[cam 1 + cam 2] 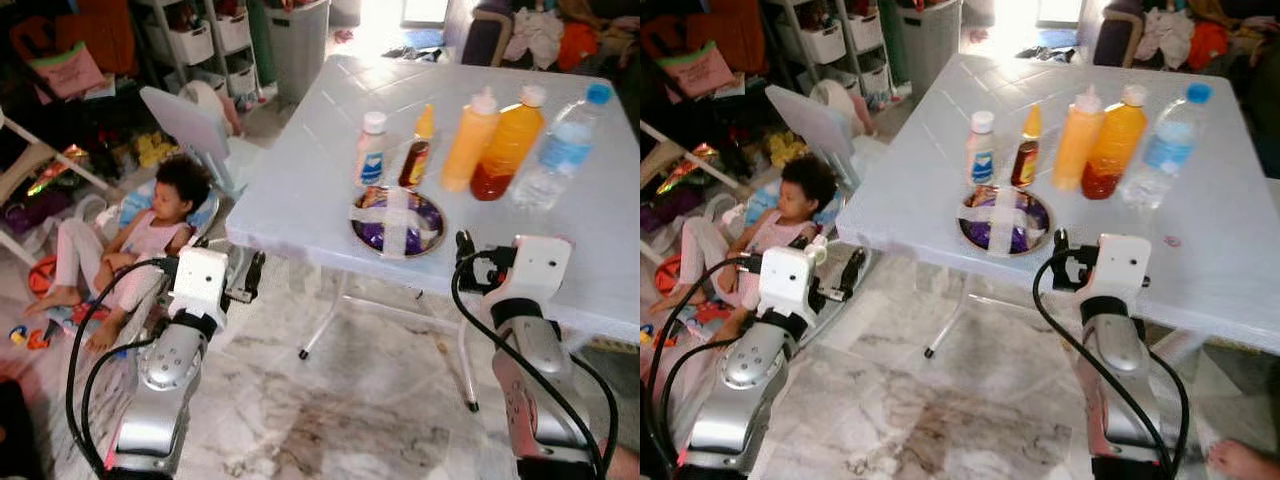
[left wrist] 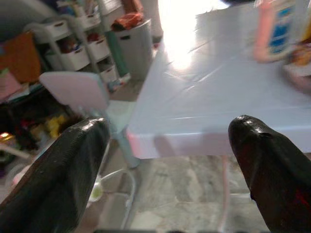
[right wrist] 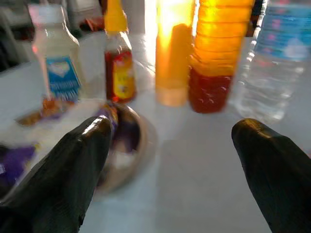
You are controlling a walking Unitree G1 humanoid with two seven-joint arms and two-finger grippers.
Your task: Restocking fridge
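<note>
On the white table (image 1: 300,180) stands a row of bottles: a white one with a blue label (image 1: 371,150), a small sauce bottle with a yellow cap (image 1: 418,152), an orange squeeze bottle (image 1: 468,142), an amber bottle (image 1: 508,145) and a water bottle (image 1: 560,150). In front of them sits a taped-over bowl (image 1: 398,222) with purple contents. My right gripper (image 3: 172,128) is open, low over the table's near edge, just right of the bowl and facing the bottles. My left gripper (image 2: 170,131) is open, held just in front of the table's corner, higher than the table top.
A child (image 1: 150,230) sits on the floor at left, close to my left arm, with toys around. A white chair (image 1: 190,125), shelves with bins (image 1: 210,40) and a grey bin (image 1: 298,45) stand behind. Table legs (image 1: 330,320) reach down to the marble floor.
</note>
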